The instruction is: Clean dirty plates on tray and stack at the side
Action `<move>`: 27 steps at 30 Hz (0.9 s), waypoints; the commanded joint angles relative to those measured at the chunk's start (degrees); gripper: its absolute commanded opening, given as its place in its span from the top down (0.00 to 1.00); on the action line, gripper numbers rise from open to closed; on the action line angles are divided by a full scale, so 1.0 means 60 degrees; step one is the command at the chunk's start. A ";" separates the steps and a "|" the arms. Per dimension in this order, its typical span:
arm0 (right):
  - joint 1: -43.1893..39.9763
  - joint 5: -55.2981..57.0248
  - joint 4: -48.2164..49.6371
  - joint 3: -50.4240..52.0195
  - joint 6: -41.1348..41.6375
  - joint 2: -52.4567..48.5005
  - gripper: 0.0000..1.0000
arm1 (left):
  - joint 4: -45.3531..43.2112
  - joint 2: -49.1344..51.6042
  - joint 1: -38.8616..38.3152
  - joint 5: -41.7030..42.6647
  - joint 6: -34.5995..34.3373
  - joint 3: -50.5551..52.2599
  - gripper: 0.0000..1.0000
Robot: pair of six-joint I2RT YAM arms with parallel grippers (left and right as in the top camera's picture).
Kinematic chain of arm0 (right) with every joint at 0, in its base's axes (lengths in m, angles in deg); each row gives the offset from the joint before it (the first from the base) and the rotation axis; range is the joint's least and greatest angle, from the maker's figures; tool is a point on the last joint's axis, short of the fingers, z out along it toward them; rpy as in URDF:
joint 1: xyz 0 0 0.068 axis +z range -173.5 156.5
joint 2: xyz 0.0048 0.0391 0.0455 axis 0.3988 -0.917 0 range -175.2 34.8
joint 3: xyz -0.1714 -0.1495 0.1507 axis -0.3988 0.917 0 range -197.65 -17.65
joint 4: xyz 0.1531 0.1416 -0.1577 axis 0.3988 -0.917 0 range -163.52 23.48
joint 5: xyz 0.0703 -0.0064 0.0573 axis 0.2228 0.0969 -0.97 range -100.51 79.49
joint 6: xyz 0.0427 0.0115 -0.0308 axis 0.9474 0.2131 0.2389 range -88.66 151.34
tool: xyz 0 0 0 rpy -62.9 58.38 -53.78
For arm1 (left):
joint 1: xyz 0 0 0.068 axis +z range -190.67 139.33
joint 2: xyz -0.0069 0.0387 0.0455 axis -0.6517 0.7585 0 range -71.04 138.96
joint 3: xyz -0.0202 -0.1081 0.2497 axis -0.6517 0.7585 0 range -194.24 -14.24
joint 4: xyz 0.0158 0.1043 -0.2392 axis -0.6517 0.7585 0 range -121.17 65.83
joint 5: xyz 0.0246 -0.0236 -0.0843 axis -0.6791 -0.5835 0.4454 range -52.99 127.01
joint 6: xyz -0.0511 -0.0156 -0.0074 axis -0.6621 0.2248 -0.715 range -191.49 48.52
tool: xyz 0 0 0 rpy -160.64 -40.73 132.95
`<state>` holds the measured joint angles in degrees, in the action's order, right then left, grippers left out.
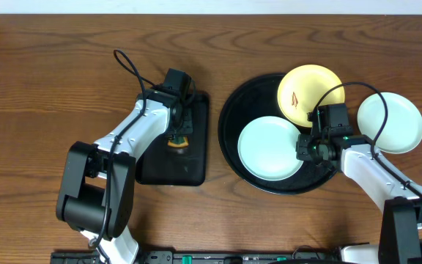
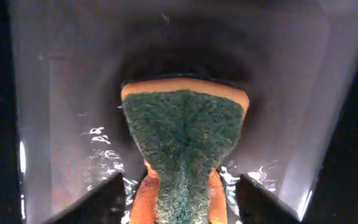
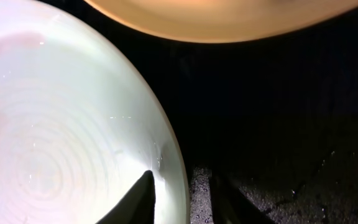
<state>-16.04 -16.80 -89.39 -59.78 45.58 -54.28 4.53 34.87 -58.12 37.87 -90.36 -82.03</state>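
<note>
Cleanup appears about a third done: 1 white plate [image 1: 394, 121] sits on the table [image 1: 50, 73] just right of the tray [image 1: 229, 110], seemingly wiped and set aside, while 2 plates lie on the tray and no stack exists yet. The yellow plate [image 1: 313, 81], resting at the tray's far edge, carries a reddish smear [image 1: 294, 100] and looks to be the main job left; the mint plate [image 1: 266, 150] at the tray's near side shows no marks from above (faint concentric rings show on its glossy face up close). The right gripper [image 3: 182, 196] hangs at that plate's right rim, jaws slightly parted astride the edge, with a sliver of gap showing on the outer side. Well apart, over the small tray [image 1: 152, 172], a glossy black rectangle, the left gripper [image 2: 180, 186] stands with jaws spread on either side of the sponge [image 2: 182, 130], gaps visible on both sides. The sponge is orange foam topped with coarse green scouring fibre, pinched narrow at the near end.
</note>
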 commanded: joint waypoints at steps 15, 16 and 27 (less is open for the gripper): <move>0.0076 -0.0033 0.0011 0.0135 -0.0025 0.0058 0.85 | 0.0000 0.0098 0.0004 -0.0259 0.0142 0.0073 0.17; 0.0076 -0.0033 0.0029 0.0138 -0.0025 0.0015 0.85 | 0.0000 0.0098 0.0004 -0.0259 0.0142 0.0073 0.17; 0.0076 -0.0033 0.0062 0.0138 -0.0025 -0.0036 0.91 | 0.0000 0.0098 0.0004 -0.0259 0.0142 0.0073 0.16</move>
<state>-16.04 -16.95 -89.17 -59.48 45.58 -54.28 4.49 34.87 -58.12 37.02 -90.05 -82.03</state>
